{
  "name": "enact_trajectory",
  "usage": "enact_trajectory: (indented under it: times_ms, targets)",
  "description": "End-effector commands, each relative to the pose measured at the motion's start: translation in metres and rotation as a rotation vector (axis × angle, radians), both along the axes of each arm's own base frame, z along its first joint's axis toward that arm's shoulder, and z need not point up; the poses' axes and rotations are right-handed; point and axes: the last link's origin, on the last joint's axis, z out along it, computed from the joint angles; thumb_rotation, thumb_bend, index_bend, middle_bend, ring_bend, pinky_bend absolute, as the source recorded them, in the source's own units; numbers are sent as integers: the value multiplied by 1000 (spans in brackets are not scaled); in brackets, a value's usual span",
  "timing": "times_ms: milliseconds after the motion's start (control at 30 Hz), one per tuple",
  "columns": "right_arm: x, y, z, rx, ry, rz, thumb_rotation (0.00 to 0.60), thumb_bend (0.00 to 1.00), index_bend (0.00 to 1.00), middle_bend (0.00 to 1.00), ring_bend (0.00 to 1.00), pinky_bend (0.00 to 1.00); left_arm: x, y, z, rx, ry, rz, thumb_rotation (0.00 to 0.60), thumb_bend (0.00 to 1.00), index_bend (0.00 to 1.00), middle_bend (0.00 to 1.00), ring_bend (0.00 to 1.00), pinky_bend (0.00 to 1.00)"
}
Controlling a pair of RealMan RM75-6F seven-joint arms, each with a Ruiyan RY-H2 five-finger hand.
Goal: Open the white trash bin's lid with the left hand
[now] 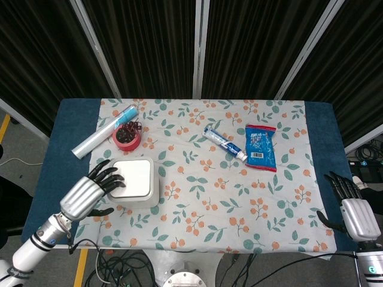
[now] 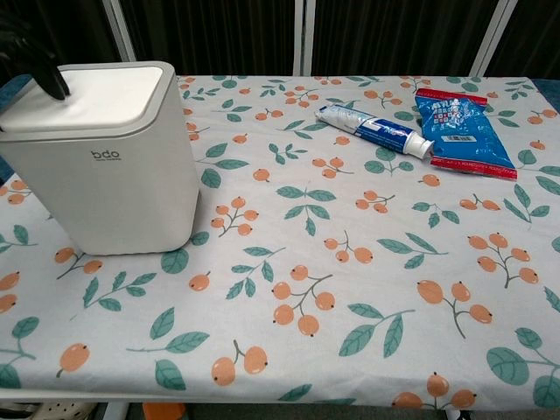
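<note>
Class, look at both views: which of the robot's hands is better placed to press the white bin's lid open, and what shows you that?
The left hand. Its fingertips already rest on the lid of the white trash bin, while the right hand sits at the table's far right edge, beyond the blue packet.

White trash bin (image 2: 103, 166): smooth matt plastic, off-white body; lid (image 2: 92, 98) paler with a soft sheen.

Left hand (image 1: 90, 192): brushed silver metal back, glossy black plastic fingers (image 1: 111, 177). Right hand (image 1: 353, 214), at 4 o'clock on the worktop: same silver back and black fingers.

Tablecloth (image 2: 350, 262): matt printed cloth, faint creases. Worktop (image 1: 66, 119) edge: matt dark blue.

Toothpaste tube (image 2: 372, 129): glossy plastic. Blue packet (image 2: 462, 129): shiny crinkled film.

Rolled tube (image 1: 105, 130) at 10 o'clock: glossy wrap. Red tape roll (image 1: 126, 136): glossy surface.
</note>
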Motion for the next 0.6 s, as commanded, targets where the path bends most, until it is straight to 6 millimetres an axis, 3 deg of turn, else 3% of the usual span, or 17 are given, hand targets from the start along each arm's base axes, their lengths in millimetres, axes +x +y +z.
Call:
enact_trajectory:
  times_ms: [33,333,600]
  targets:
    - [0,0,0,-1,0,0,600,200,0,0,0,0,-7,-3,26,121,-115,6,600,88,247,212,164,0]
    - [-1,0,5,-16,6,1,600,202,0,0,0,0,-50,-16,59,271,-137,184,600,89,222,188,147,0]
    - [5,-2,8,-20,-2,38,600,202,0,0,0,0,-105,-42,52,292,14,482,600,89,220,186,147,0]
